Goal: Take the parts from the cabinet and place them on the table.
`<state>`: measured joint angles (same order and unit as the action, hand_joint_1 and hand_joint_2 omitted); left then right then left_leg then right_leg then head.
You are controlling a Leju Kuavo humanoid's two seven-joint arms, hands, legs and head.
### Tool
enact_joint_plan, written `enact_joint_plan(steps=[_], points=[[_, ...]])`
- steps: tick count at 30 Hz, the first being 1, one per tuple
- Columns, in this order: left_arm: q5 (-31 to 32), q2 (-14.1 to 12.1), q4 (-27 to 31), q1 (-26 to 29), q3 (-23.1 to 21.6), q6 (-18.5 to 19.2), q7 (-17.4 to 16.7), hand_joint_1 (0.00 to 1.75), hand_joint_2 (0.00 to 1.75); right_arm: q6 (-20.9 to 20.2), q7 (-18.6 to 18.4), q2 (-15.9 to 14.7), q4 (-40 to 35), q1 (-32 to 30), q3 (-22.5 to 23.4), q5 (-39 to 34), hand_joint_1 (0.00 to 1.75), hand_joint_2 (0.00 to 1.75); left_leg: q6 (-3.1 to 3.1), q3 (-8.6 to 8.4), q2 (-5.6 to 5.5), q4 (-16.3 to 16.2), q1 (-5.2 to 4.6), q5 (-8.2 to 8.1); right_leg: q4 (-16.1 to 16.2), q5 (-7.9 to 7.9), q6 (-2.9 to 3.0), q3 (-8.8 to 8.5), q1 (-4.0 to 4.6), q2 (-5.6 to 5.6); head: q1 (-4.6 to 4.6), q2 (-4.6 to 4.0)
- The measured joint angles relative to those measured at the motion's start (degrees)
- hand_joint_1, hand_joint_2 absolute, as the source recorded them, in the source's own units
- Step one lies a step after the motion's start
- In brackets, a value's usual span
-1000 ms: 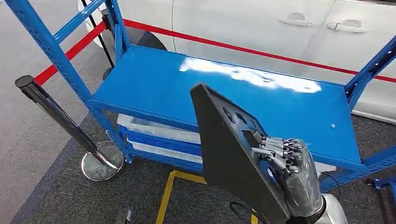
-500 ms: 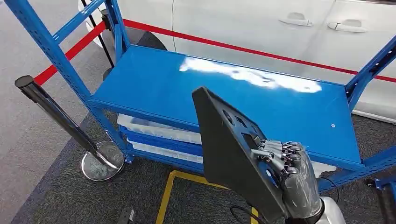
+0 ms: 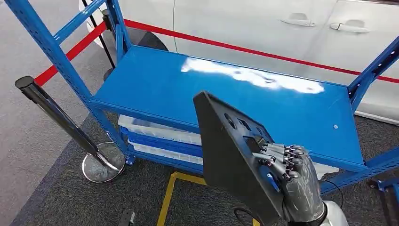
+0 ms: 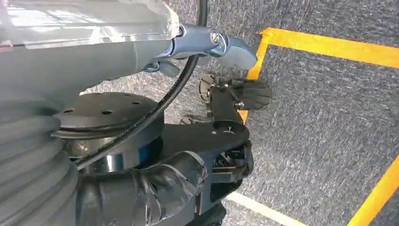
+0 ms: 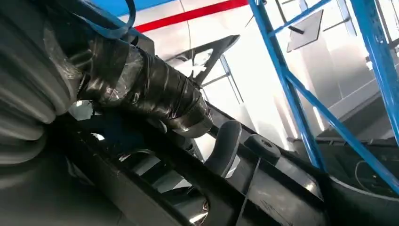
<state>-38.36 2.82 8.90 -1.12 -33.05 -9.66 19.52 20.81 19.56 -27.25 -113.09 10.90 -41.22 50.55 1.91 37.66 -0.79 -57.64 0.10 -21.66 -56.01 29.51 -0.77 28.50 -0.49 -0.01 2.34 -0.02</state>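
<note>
Blue worktop (image 3: 188,89): spans your frame's centre, bare and glossy; white car (image 3: 244,23) behind, grey carpet (image 3: 42,150) below. Right robot hand (image 3: 291,174): lower right, fingers curled around the black panel part (image 3: 226,146), held tilted before the worktop's front edge.

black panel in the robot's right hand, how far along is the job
Done: the black panel is already picked up, gripped along one edge by the right hand with its fingers wrapped over it. In hand: it is held tilted in front of the blue table, above the front edge. Left: setting it down; the panel is not yet lying on the top.
</note>
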Motion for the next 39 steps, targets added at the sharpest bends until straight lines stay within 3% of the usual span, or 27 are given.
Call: enact_joint_plan(steps=[3, 4, 8, 9, 10, 12, 13, 14, 15, 16, 18, 19, 20, 23, 24, 25, 26, 28, 29, 30, 31, 33, 34, 35, 38, 39], points=[[0.0, -0.1, 0.0, 0.0, -0.3, -0.3, 0.4, 0.00, 1.75, 0.4, 0.0, -0.4, 0.0, -0.2, 0.0, 0.5, 1.75, 1.75, 0.00, 0.00, 0.00, 0.0, 0.00, 0.00, 0.0, 0.00, 0.00, 0.00, 0.00, 0.00, 0.00, 0.02], [0.0, -0.2, 0.0, -0.1, -0.4, -0.7, 0.4, 0.00, 1.75, 0.7, 0.0, -0.4, 0.0, -0.4, 0.0, 0.6, 1.75, 1.75, 0.24, 0.09, -0.02, -0.4, -0.46, -0.41, 0.4, -0.01, -0.26, -0.06, -0.32, 0.03, 0.00, 0.00], [-0.4, -0.5, 0.0, 0.0, -0.7, -1.9, -0.3, 0.00, 1.75, 1.3, -0.3, -0.6, -0.2, -0.7, 0.1, 1.4, 1.75, 1.75, 0.79, -0.30, -0.03, -0.3, -0.42, -0.44, 0.3, 0.05, -1.05, -0.57, -0.37, 0.04, 0.07, 0.00], [-0.5, -0.5, 0.0, -0.1, -0.8, -2.0, -0.3, 0.00, 1.75, 1.5, -0.3, -0.7, -0.2, -0.8, 0.1, 1.5, 1.75, 1.75, 1.27, -0.74, 0.26, 0.8, 0.33, 0.10, -0.3, 0.77, -1.18, -0.72, -0.49, 0.07, 0.04, 0.00], [-0.6, -0.5, 0.0, -0.1, -0.8, -2.0, -0.3, 0.00, 1.75, 1.6, -0.4, -0.7, -0.2, -0.9, 0.1, 1.6, 1.75, 1.75, 1.54, -0.88, 0.32, 1.0, 0.20, 0.15, -1.9, 2.34, -1.11, -0.11, -0.35, 0.01, 0.02, 0.00], [-0.6, -0.6, 0.0, -0.2, -0.8, -2.1, -0.3, 0.00, 1.75, 1.9, -0.6, -0.9, -0.2, -1.2, 0.1, 1.9, 1.75, 1.75, 1.72, -0.81, 0.39, 1.0, 0.13, 0.23, -10.6, 7.98, -1.20, 3.74, -0.46, 0.07, -0.02, 0.00], [-0.7, -0.6, 0.0, -0.2, -0.9, -2.1, -0.3, 0.00, 1.75, 1.9, -0.7, -0.9, -0.2, -1.4, 0.1, 2.0, 1.75, 1.75, 1.72, -0.71, 0.42, 1.0, 0.07, 0.23, -14.9, 9.84, -1.34, 5.63, -0.52, 0.07, 0.00, 0.00], [-0.7, -0.6, 0.0, -0.2, -0.9, -2.1, -0.3, 0.00, 1.75, 1.9, -0.7, -1.0, -0.2, -1.6, 0.1, 2.1, 1.75, 1.75, 1.68, -0.58, 0.43, 0.9, 0.06, 0.26, -17.6, 10.42, -1.48, 6.81, -0.60, 0.06, 0.00, 0.00], [-0.7, -0.6, 0.0, -0.1, -0.9, -2.1, -0.3, 0.00, 1.75, 1.9, -0.8, -1.0, -0.2, -1.8, 0.1, 2.1, 1.75, 1.75, 1.58, -0.42, 0.43, 0.7, 0.06, 0.32, -17.6, 9.43, -1.58, 6.72, -0.75, 0.05, 0.00, 0.02], [-0.7, -0.6, 0.0, -0.1, -0.9, -2.1, -0.4, 0.00, 1.75, 1.9, -0.8, -1.1, -0.2, -1.9, 0.2, 2.1, 1.75, 1.75, 1.47, -0.19, 0.43, 0.5, 0.12, 0.39, -15.0, 7.27, -1.65, 5.32, -0.94, 0.02, 0.00, 0.02], [-0.7, -0.6, 0.0, -0.2, -1.1, -2.2, -0.5, 0.00, 1.75, 1.9, -0.8, -1.1, -0.2, -1.8, 0.2, 2.1, 1.75, 1.75, 1.07, 0.36, 0.36, -0.3, 0.30, 0.47, -4.9, 2.39, -1.82, 0.04, -1.36, 0.01, 0.00, 0.02], [-0.7, -0.6, 0.0, -0.2, -1.1, -2.3, -0.7, 0.00, 1.75, 1.9, -0.8, -1.2, -0.2, -1.8, 0.2, 2.1, 1.75, 1.75, 0.64, 0.70, 0.30, -0.7, 0.29, 0.54, -1.1, 2.63, -1.75, -1.48, -1.44, 0.08, 0.00, 0.00], [-0.7, -0.7, 0.0, -0.2, -1.2, -2.3, -0.9, 0.00, 1.75, 1.9, -0.8, -1.2, -0.2, -2.1, 0.2, 2.1, 1.75, 1.75, 0.11, 0.74, 0.12, -0.8, 0.18, 0.77, -2.2, 1.09, -1.27, -1.06, -0.70, 0.49, 0.04, 0.02], [-0.8, -0.7, -0.1, -0.1, -1.2, -2.4, -1.0, 0.00, 1.75, 1.9, -0.9, -1.2, -0.2, -2.2, 0.4, 2.1, 1.75, 1.75, -1.35, 0.88, 0.00, -0.4, 0.12, 1.80, -2.2, 1.04, -0.08, -0.16, -0.52, 0.50, 0.02, 0.02], [-0.8, -0.8, -0.2, 0.0, -1.3, -2.6, -1.1, 0.00, 1.75, 1.9, -0.9, -1.2, -0.2, -2.2, 0.4, 2.1, 1.75, 1.75, -1.75, 1.19, -0.10, -0.5, 0.24, 1.88, -1.7, 0.25, 0.77, 0.41, -1.24, 0.32, 0.04, 0.00], [-0.8, -0.8, -0.3, 0.0, -1.3, -2.7, -1.2, 0.00, 1.75, 1.9, -0.9, -1.2, -0.2, -2.2, 0.5, 2.2, 1.75, 1.75, -1.99, 1.95, 0.08, -1.9, 0.43, -0.53, -1.7, -0.29, 1.27, 0.84, -1.07, 0.08, 0.11, 0.02], [-0.8, -0.8, -0.3, 0.0, -1.4, -2.7, -1.4, 0.00, 1.75, 1.9, -0.9, -1.2, -0.2, -2.3, 0.5, 2.1, 1.75, 1.75, -2.14, 2.86, 0.27, -5.0, 0.51, -4.23, -1.7, -0.76, 1.85, 1.47, -1.00, 0.01, 0.24, 0.02], [-0.8, -0.9, -0.3, -0.1, -1.4, -2.8, -1.4, 0.00, 1.75, 1.9, -0.9, -1.2, -0.3, -2.4, 0.6, 2.1, 1.75, 1.75, -2.52, 4.98, 0.40, -13.6, 0.63, -10.14, -1.8, -1.62, 1.97, 2.68, -0.77, -0.20, 0.24, 0.02], [-0.8, -0.9, -0.3, -0.1, -1.4, -2.8, -1.4, 0.00, 1.75, 1.9, -0.9, -1.2, -0.2, -2.4, 0.5, 2.1, 1.75, 1.75, -2.65, 5.53, 0.40, -17.1, 0.63, -11.44, -2.0, -2.01, 1.94, 3.33, -0.67, -0.30, 0.26, 0.02], [-0.8, -0.9, -0.3, -0.1, -1.5, -2.8, -1.4, 0.00, 1.75, 1.9, -0.9, -1.2, -0.2, -2.5, 0.6, 2.1, 1.75, 1.75, -2.72, 5.01, 0.40, -18.6, 0.63, -11.08, -2.3, -2.36, 1.88, 4.06, -0.64, -0.40, 0.24, 0.00], [-0.8, -0.9, -0.3, -0.1, -1.6, -2.8, -1.4, 0.00, 1.75, 1.9, -0.9, -1.2, -0.2, -2.5, 0.6, 2.1, 1.75, 1.75, -2.69, 3.19, 0.41, -17.3, 0.63, -9.60, -2.6, -2.60, 1.83, 4.60, -0.65, -0.45, 0.26, 0.02], [-0.9, -0.9, -0.3, -0.2, -1.6, -2.8, -1.4, 0.00, 1.75, 1.9, -0.9, -1.2, -0.3, -2.5, 0.6, 2.1, 1.75, 1.75, -2.26, -3.19, 0.42, -9.1, 0.61, -6.65, -3.4, -2.96, 1.48, 5.74, -0.65, -0.41, 0.26, 0.00], [-0.9, -1.0, -0.3, -0.4, -1.6, -2.8, -1.4, 0.00, 1.75, 1.9, -0.9, -1.2, -0.3, -2.5, 0.6, 2.1, 1.75, 1.75, -1.80, -6.81, 0.40, -3.8, 0.55, -6.99, -3.7, -3.08, 1.29, 6.00, -0.69, -0.43, 0.26, 0.00], [-1.0, -1.1, -0.3, -0.4, -1.6, -2.8, -1.4, 0.00, 1.75, 1.9, -0.9, -1.2, -0.3, -2.6, 0.6, 2.1, 1.75, 1.75, -1.63, -8.56, 0.37, -1.1, 0.15, -8.15, -3.9, -3.31, 0.93, 6.42, -0.43, -0.47, 0.26, 0.00], [-1.0, -1.1, -0.4, -0.4, -1.7, -2.8, -1.5, 0.00, 1.75, 1.9, -0.9, -1.3, -0.3, -2.8, 0.7, 2.1, 1.75, 1.75, -1.01, -7.95, 0.29, -0.8, -0.12, -7.52, -3.4, -4.50, -0.26, 6.46, -0.69, -0.54, 0.22, 0.02], [-1.0, -1.1, -0.4, -0.2, -1.7, -2.9, -1.5, 0.00, 1.75, 1.9, -0.9, -1.4, -0.3, -2.9, 0.7, 2.1, 1.75, 1.75, -0.45, -7.51, 0.43, -0.1, 0.19, -6.77, -3.3, -4.79, -0.69, 6.56, -0.37, -0.43, 0.22, 0.00]])
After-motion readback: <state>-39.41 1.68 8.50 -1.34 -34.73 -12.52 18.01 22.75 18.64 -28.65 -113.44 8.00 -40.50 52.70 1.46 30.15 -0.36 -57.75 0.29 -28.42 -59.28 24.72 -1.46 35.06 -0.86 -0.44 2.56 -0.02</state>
